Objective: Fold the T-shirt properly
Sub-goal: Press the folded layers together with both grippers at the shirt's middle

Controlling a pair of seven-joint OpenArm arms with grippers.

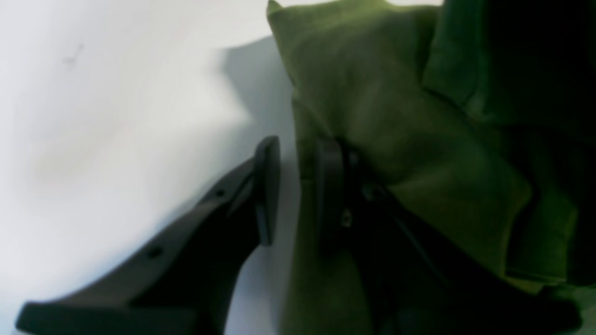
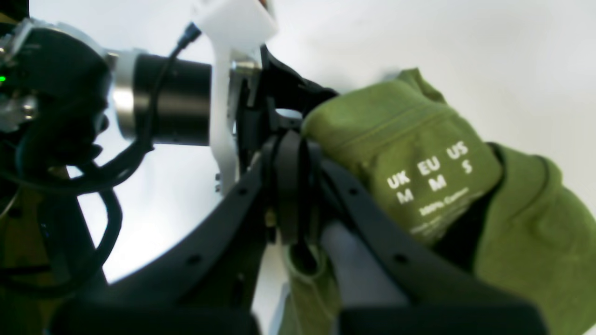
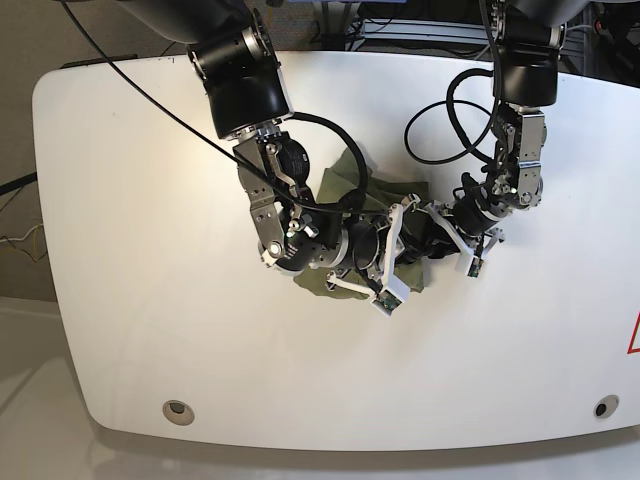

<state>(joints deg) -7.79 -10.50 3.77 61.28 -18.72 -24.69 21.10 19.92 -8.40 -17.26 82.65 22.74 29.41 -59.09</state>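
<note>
Table [image 3: 150,330]: white, rounded corners, spreads under and around both pincers; a round hole near each front corner.
T-shirt [image 3: 340,190]: olive-green cotton, bunched in a heap at mid-table, lying between the two pincers and partly hidden under the arms. In the right wrist view the T-shirt [image 2: 400,135] fills the space to the right of the pincer tips; in the left wrist view the T-shirt [image 1: 372,107] rises ahead of and to the right of the pincer.
Right pincer [image 2: 291,186]: dark jaws pressed together on a fold of the T-shirt; cloth hangs just below the tips and swells above them to the right.
Left pincer [image 1: 298,186]: jaws stand a little apart; the right-hand jaw lies against the cloth and is draped by it, the left-hand jaw is bare over the table. Whether cloth is truly caught between them cannot be told.
Neck label [image 2: 430,179]: white print on the inner neck, reading UK, EU, US with M, M, S beneath, just right of the right pincer; smaller lines too blurred to read.
</note>
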